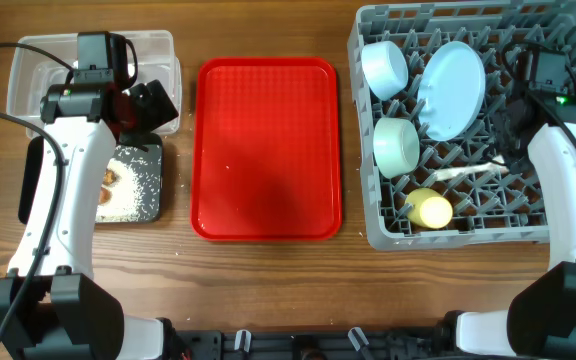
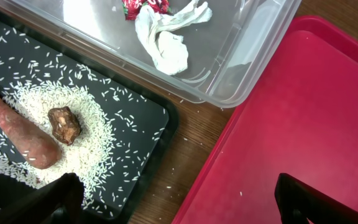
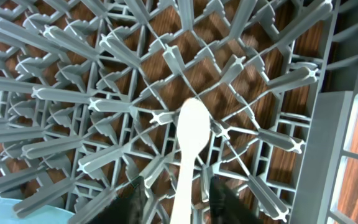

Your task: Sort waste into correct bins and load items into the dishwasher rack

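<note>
Grey pegs fill the right of the overhead view, where the dishwasher rack (image 1: 448, 236) carries the pale blue plate (image 1: 451, 88), an upper bowl (image 1: 385, 68), a lower bowl (image 1: 396, 145), the yellow cup (image 1: 430, 210) and the white spoon (image 1: 468, 172). The spoon lies across the pegs with its long axis running left to right and its bowl end toward the right gripper (image 1: 513, 130), which hangs just beside it. The left gripper (image 1: 148, 105) is well apart beyond the red tray (image 1: 268, 150), over the edge where the clear tub (image 1: 28, 55) meets the black tray (image 1: 160, 190).

From the left wrist, its fingers (image 2: 61, 199) are spread wide with nothing between them. The carrot-like piece (image 2: 20, 130), brown lump (image 2: 64, 124) and rice (image 2: 98, 149) sit in the black tray. The wrapper (image 2: 145, 6) and tissue (image 2: 166, 43) lie in the clear tub.

From the right wrist, the spoon points straight away, bowl end far, handle running back between the two fingers. Rack shows on either side of the handle, so the jaws look apart rather than pinching. As I judge it, the right arm's next move is a clean lift that does not nudge the handle sideways.
</note>
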`<state>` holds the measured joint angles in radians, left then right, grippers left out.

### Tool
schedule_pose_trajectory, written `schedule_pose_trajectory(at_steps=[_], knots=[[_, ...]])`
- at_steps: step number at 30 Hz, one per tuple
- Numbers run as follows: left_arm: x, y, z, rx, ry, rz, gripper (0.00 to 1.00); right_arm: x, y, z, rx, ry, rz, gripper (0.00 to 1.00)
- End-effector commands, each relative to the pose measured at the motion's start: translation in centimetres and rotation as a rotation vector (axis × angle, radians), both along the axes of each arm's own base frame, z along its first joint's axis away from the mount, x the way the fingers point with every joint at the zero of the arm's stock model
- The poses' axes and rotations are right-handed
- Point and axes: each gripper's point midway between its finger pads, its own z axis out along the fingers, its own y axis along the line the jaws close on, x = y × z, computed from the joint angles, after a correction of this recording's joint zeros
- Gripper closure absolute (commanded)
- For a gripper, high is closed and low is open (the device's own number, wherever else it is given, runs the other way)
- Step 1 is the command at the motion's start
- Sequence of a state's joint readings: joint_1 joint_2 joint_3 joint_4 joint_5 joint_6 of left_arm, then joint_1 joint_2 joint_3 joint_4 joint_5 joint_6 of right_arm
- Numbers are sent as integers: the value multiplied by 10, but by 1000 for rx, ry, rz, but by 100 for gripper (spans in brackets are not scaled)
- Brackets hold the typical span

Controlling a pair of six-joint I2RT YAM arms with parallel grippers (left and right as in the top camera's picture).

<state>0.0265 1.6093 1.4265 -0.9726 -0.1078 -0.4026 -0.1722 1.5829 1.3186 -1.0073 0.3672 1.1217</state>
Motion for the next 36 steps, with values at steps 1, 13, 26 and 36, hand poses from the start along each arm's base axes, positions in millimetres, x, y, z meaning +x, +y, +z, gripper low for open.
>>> schedule_pose_trajectory(at_steps=[1,13,26,36], knots=[[2,4,6,8,-18,5,0,1,2,0,5,1,28,61],[2,4,6,8,-18,4,0,-26,97,116,-38,-212,1004,17],[2,4,6,8,-18,4,0,-109,143,181,10,-499,1069,0],[2,4,6,8,-18,4,0,-95,154,197,-166,-536,1277,0]])
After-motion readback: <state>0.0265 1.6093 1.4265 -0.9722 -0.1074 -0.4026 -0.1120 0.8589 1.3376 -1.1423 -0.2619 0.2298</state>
